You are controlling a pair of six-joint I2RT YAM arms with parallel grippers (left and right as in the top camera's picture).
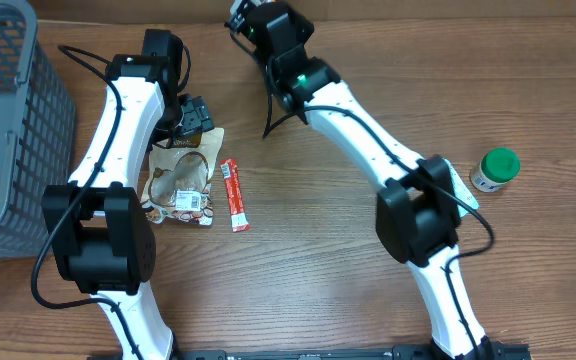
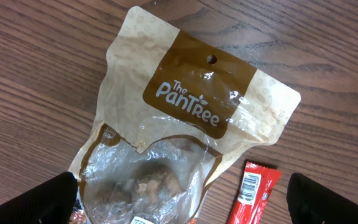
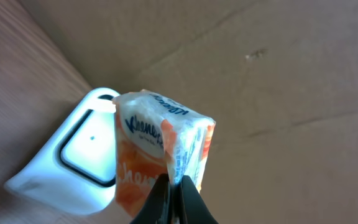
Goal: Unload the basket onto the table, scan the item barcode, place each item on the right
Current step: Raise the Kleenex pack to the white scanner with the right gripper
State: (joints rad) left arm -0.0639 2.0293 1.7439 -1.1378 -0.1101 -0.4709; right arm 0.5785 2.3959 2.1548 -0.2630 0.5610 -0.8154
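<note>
White links [image 1: 131, 118], black joints [image 1: 418, 215], black cables [image 1: 80, 54].

Left arm reaches toward 12 o'clock, left gripper [image 1: 192, 117] spread wide. Right arm stretches toward 11 o'clock, right gripper [image 3: 174, 199] pinching a tissue pack [image 3: 159, 140].

Overhead looks straight down; left wrist closely shares its pouch [image 1: 180, 178].

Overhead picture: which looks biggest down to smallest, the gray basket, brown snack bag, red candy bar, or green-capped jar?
1. gray basket
2. brown snack bag
3. red candy bar and green-capped jar: too alike to rank
</note>
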